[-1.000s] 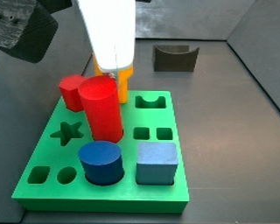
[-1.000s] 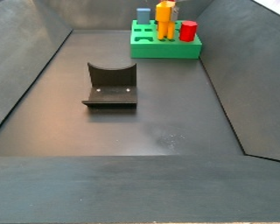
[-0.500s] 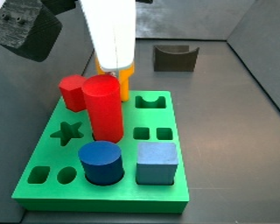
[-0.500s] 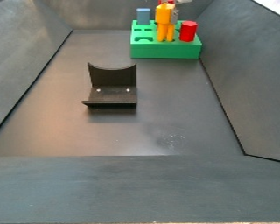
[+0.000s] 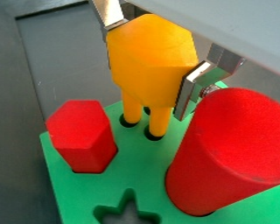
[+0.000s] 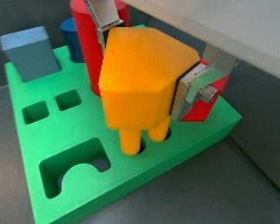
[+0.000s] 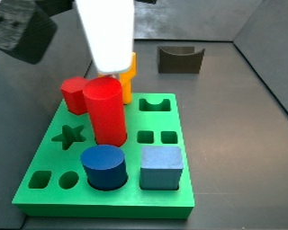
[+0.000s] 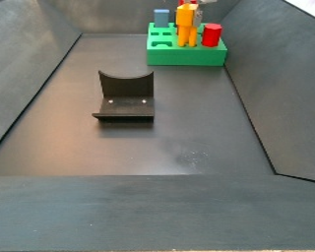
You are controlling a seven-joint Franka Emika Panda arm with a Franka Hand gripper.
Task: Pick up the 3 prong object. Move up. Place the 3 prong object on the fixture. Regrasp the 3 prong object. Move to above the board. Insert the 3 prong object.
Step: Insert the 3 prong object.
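The orange 3 prong object point(image 5: 152, 61) stands upright on the green board point(image 6: 60, 188), its prongs down in the board's holes. It also shows in both side views point(image 7: 129, 79) point(image 8: 187, 22). My gripper point(image 5: 152, 48) is right over it. The silver fingers point(image 5: 196, 86) flank its upper sides and press against them, gripping it. The gripper point(image 6: 150, 51) shows the same way in the other wrist view. The white gripper body point(image 7: 105, 36) hides most of the object in a side view.
On the board stand a tall red cylinder point(image 7: 105, 110), a red hexagonal block point(image 7: 72, 93), a blue cylinder point(image 7: 104, 167) and a blue cube point(image 7: 161, 167). The fixture point(image 8: 123, 95) stands mid-floor, away from the board. Grey bin walls surround the floor.
In a side view the gripper body has shifted a little to the left while the orange object stayed in place, so more of the object shows.
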